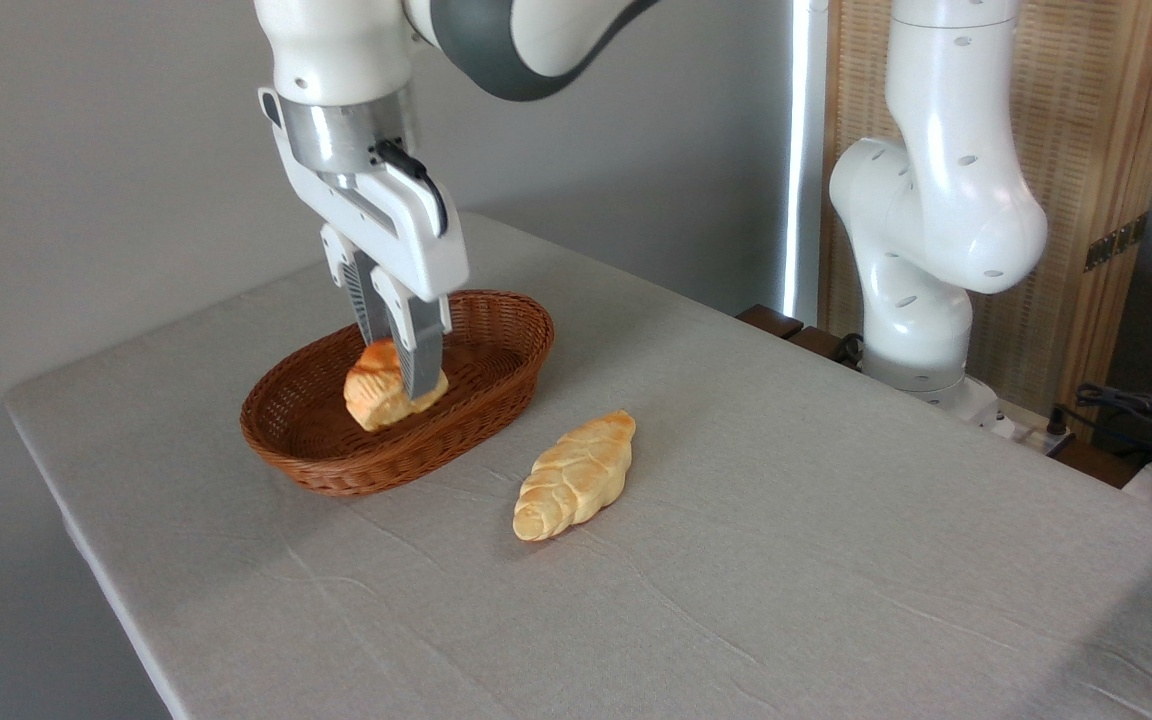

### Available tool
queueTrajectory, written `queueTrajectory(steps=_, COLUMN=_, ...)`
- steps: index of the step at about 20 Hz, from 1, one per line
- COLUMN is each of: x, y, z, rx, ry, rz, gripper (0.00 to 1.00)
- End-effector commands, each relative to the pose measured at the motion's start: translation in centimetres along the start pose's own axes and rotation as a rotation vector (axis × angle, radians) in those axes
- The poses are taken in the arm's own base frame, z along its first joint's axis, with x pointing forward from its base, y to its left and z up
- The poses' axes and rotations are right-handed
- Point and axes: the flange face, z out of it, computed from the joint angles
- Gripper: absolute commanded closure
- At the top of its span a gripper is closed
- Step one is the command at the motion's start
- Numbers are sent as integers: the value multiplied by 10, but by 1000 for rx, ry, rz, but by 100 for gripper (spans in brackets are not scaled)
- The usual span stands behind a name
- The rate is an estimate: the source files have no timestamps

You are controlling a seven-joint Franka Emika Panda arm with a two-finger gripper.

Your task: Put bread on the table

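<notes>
1. Knotted bun (pixel 376 392): small, orange-brown, held at the brown oval wicker basket (pixel 336 460), toward the camera's side.
2. Tilted, with the darker twisted top turned left and toward the camera, and a paler patch showing low on the right, by the front finger.
3. Slightly longer than wide; long axis slanted from upper right down to lower left, though the rounded shape makes this faint.
4. Whether resting on the basket floor or raised clear of it: cannot tell.
5. Hand (pixel 401 375): pointing nearly straight down at the basket's near side, fingers (pixel 423 355) closed in on the bun's right part, pinching it between them; rear finger partly hidden behind the front one.
6. Braided loaf (pixel 576 475): longer, pale golden, lying flat on the counter (pixel 786 560) just right of the basket and nearer the camera, not touching it; long axis running from lower left to upper right.
7. Counter: covered in a light grey, slightly wrinkled cloth, carrying basket and loaf.
8. White arm base (pixel 921 290): far right of the basket, beyond the counter's back edge.
</notes>
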Motion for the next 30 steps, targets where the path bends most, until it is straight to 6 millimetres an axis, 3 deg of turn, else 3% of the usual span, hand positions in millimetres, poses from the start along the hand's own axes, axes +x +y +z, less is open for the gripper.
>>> queueTrajectory(steps=1, x=-12, y=-27, z=18, rx=4, ry=-34, rz=52, gripper=41)
queueTrajectory(steps=2, x=-11, y=-32, z=24, rx=20, ry=-42, rz=69, gripper=27)
queueTrajectory(steps=3, x=-9, y=-35, z=31, rx=28, ry=-55, rz=80, gripper=6)
queueTrajectory(steps=4, x=-8, y=-38, z=35, rx=37, ry=-63, rz=87, gripper=0)
queueTrajectory(steps=22, x=-5, y=-40, z=51, rx=31, ry=-84, rz=87, gripper=0)
queueTrajectory(steps=25, x=-3, y=-37, z=37, rx=47, ry=-62, rz=81, gripper=0)
queueTrajectory(steps=28, x=11, y=-30, z=-5, rx=93, ry=-3, rz=31, gripper=0)
queueTrajectory(steps=30, x=16, y=-29, z=-12, rx=103, ry=13, rz=-20, gripper=0)
